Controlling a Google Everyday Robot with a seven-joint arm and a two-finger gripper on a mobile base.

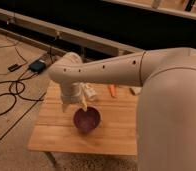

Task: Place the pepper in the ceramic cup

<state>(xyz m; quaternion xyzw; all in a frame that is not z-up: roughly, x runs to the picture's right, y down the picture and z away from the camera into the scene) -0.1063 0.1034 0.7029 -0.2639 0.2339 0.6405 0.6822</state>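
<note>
The pepper (112,90) is a slim orange-red piece lying on the wooden table (51,135), toward its far side. My gripper (75,106) hangs down from the white arm over the table's left half, well left of the pepper. Its fingers (84,105) stand apart with nothing between them, so it is open. A pale off-white shape (91,92) just behind the wrist looks like the ceramic cup, mostly in view beside the gripper.
A dark purple bowl (87,120) sits right below and in front of the gripper. A small pale object (135,91) peeks out at the arm's edge. Cables (11,92) and a small box (37,66) lie on the floor to the left.
</note>
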